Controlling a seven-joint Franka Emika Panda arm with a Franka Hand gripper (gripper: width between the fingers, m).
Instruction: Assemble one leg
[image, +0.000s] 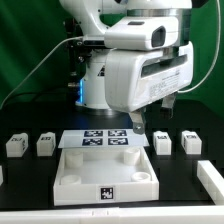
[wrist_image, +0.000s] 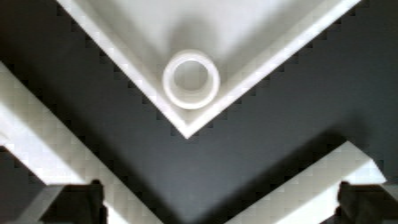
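Note:
Several small white legs with tags stand in a row on the black table: two at the exterior view's left (image: 14, 145) (image: 45, 144) and two at its right (image: 162, 142) (image: 190, 142). The large white square tray piece (image: 70, 182) lies in front at the middle. My gripper (image: 153, 113) hangs high by the tray's near right corner, open and empty. In the wrist view a tray corner with its round socket (wrist_image: 191, 80) lies below the gripper (wrist_image: 214, 205). Both dark fingertips (wrist_image: 68, 200) stand wide apart with nothing between them. No leg shows in the wrist view.
The marker board (image: 100, 138) lies just behind the tray. Another white part (image: 212, 178) sits at the exterior view's right edge and one (image: 2, 176) at the left edge. The robot's base and cables stand behind.

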